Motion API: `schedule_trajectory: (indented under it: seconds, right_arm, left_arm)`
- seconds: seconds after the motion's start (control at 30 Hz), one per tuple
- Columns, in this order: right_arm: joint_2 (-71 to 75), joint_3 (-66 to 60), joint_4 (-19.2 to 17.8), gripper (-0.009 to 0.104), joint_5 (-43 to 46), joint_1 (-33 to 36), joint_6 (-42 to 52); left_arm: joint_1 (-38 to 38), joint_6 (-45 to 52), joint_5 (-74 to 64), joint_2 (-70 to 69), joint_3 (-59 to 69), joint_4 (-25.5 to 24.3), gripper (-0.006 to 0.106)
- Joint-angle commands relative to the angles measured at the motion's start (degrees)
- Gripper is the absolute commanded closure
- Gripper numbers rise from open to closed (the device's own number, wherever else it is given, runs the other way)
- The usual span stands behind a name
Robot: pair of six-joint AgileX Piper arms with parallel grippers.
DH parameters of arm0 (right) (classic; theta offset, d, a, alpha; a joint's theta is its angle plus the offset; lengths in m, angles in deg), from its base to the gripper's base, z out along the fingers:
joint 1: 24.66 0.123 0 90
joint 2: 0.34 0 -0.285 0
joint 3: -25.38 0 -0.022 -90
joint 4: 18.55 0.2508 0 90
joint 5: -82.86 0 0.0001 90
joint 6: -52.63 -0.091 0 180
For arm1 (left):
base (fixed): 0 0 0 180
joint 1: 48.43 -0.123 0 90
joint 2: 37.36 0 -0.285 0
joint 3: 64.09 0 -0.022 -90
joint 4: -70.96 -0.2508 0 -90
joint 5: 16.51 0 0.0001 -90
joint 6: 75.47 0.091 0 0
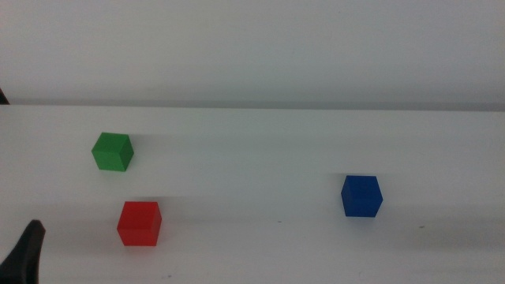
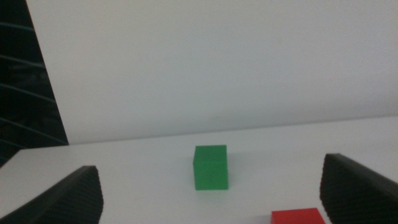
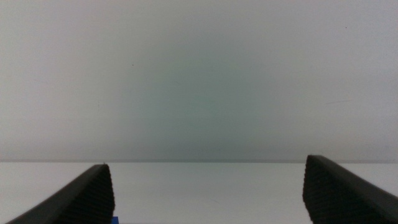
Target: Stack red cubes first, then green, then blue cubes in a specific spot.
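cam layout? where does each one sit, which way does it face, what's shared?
Middle: above, looking forward and down at the table with red cube, green cube, blue cube; left gripper at the bottom edge.
Left wrist: low, facing the wall; open fingers; shares green and red with middle.
Right wrist: low, facing the wall; open fingers.

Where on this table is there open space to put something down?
The widest bare stretch of table lies between the red cube and the blue cube. The strip behind the cubes toward the wall is free too. It is tightest at the left: the green cube sits just behind the red one, with the left claw open nearby. The right claw is open.
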Motion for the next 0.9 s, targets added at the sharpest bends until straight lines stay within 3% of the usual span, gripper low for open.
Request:
schedule_trajectory:
  seconds: [0.0,0.1,0.2,0.23,0.33,0.5,0.73,0.87]
  right_arm:
    - [2.3,-2.5,-0.3,0.014,0.5,-0.5,0.6]
    - [2.3,-2.5,-0.3,0.014,0.5,-0.5,0.6]
    - [2.3,-2.5,-0.3,0.014,0.5,-0.5,0.6]
    - [2.3,-2.5,-0.3,0.014,0.5,-0.5,0.6]
    - [2.3,-2.5,-0.3,0.014,0.5,-0.5,0.6]
    - [2.3,-2.5,-0.3,0.014,0.5,-0.5,0.6]
    - [2.3,-2.5,-0.3,0.014,0.5,-0.5,0.6]
    - [2.3,-2.5,-0.3,0.014,0.5,-0.5,0.6]
  left_arm:
    - [1.7,-1.1,-2.1,4.7,-5.2,0.0,0.007]
    - [3.7,-0.6,-15.6,17.3,-20.4,0.0,0.007]
    - [5.3,-0.6,-36.8,32.7,-37.6,0.6,0.007]
    - [5.5,-0.6,-49.9,42.8,-48.2,2.4,0.007]
    - [5.5,-1.1,-61.5,55.8,-58.9,4.4,0.007]
    - [10.1,-1.2,-64.3,73.0,-68.5,5.1,0.007]
    - [17.7,-15.7,-64.4,84.8,-71.2,-2.8,0.007]
    - [17.7,-16.2,-63.3,87.9,-71.2,-4.2,0.007]
